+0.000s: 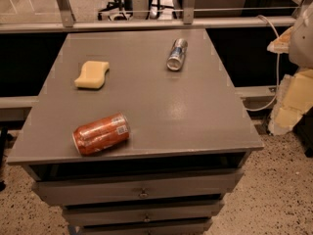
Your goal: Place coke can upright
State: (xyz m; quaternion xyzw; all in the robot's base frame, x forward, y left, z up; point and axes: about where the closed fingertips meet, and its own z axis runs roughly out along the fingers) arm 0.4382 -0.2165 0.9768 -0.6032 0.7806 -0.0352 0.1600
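Camera view: a grey table (161,111) seen from above and in front, with shallow drawers (143,194) beneath its top and a speckled floor around it.

The coke can (101,133) lies on its side near the front left corner of the table, close to the front edge. It is red-orange with a white barcode label toward its right end, and its long axis runs left to right, tilted slightly. I cannot tell which end is the top.

A yellow sponge (92,74) rests toward the back left, well apart from the can. A slimmer silver-and-blue can (177,54) lies on its side near the back edge, right of centre.

The gripper (292,102) appears as pale cream-and-white shapes at the right edge of the view, off the table and well apart from the coke can. It is released, not clenched.

The can is not yet upright, and nothing is touching it.

The can is probably light, with thin walls that dent under a hard squeeze. Its smooth, round side is likely slippery, and it may roll toward the front edge if nudged. The best hold looks to be across the middle of the body, coming from above with a moderate squeeze, then tipping it onto its base.
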